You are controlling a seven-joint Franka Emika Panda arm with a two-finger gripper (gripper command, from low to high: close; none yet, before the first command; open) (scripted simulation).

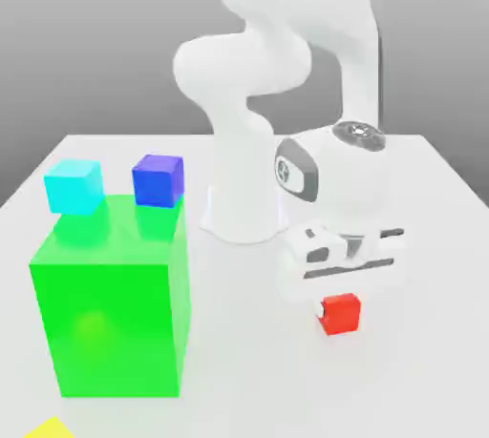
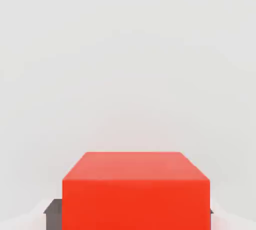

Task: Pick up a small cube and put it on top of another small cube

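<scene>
The small red cube (image 1: 340, 317) rests on the white table (image 1: 430, 360) right of centre in the exterior view. My gripper (image 1: 340, 299) comes straight down onto it, hand just above, and is shut on the cube. In the hand view the red cube (image 2: 135, 184) sits between my dark fingertips (image 2: 52, 213), one at each side of it. The small dark blue cube (image 1: 158, 180) stands far off at the exterior view's left, at the back edge of the big green block; whether it is on the block or behind it I cannot tell.
The big green block (image 1: 110, 307) stands tall at the exterior view's left. A light cyan cube (image 1: 74, 186) sits beside the blue one. A yellow corner (image 1: 48, 429) pokes in at the lower left. The arm's white base (image 1: 244, 207) rises behind the gripper.
</scene>
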